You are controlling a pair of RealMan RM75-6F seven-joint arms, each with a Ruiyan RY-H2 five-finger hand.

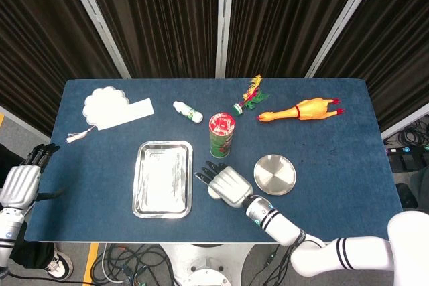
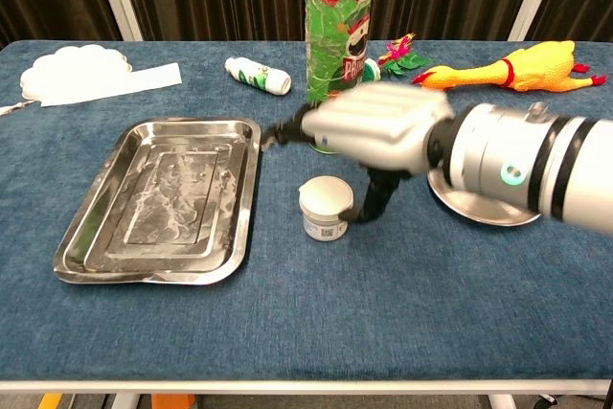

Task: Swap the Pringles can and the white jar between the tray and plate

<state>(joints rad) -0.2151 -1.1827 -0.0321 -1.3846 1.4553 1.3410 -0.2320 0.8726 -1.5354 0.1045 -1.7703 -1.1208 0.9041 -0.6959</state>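
white jar (image 1: 214,191) mostly visible, right robot hand (image 2: 369,131) blurred
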